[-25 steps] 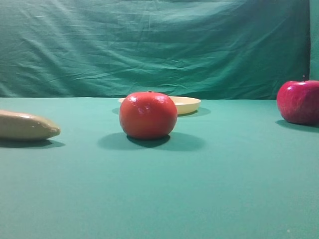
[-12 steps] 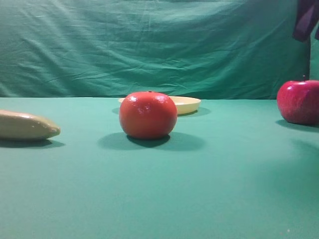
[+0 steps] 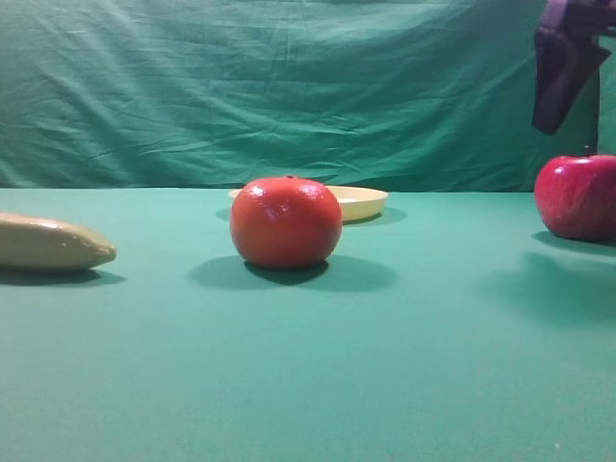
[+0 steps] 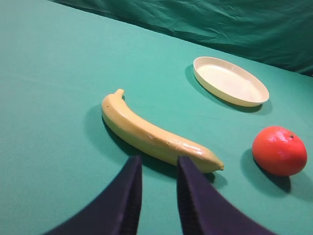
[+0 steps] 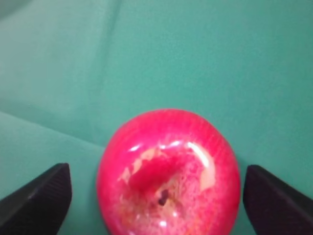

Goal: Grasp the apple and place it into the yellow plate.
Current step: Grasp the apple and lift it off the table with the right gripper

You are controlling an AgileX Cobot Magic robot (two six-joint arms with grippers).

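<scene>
The apple [image 3: 577, 197], glossy dark red, rests on the green table at the far right edge. In the right wrist view the apple [image 5: 168, 174] sits straight below the camera. My right gripper [image 5: 155, 171] is open wide, with one finger on each side of the apple and clear of it. One of its dark fingers [image 3: 560, 72] hangs above the apple in the high view. The yellow plate [image 3: 364, 202] lies further back, partly hidden by an orange-red fruit, and also shows as the yellow plate [image 4: 230, 81]. My left gripper [image 4: 159, 164] hovers by the banana, fingers nearly together, holding nothing.
An orange-red round fruit [image 3: 286, 222] stands mid-table in front of the plate. A tan banana [image 3: 48, 243] lies at the left; in the left wrist view the banana [image 4: 151, 134] lies just ahead of the fingers. A green cloth backdrop closes the far side.
My right gripper has come down into view at the top right, above the apple, and its shadow now falls on the table there. The fruits and plate have not moved.
</scene>
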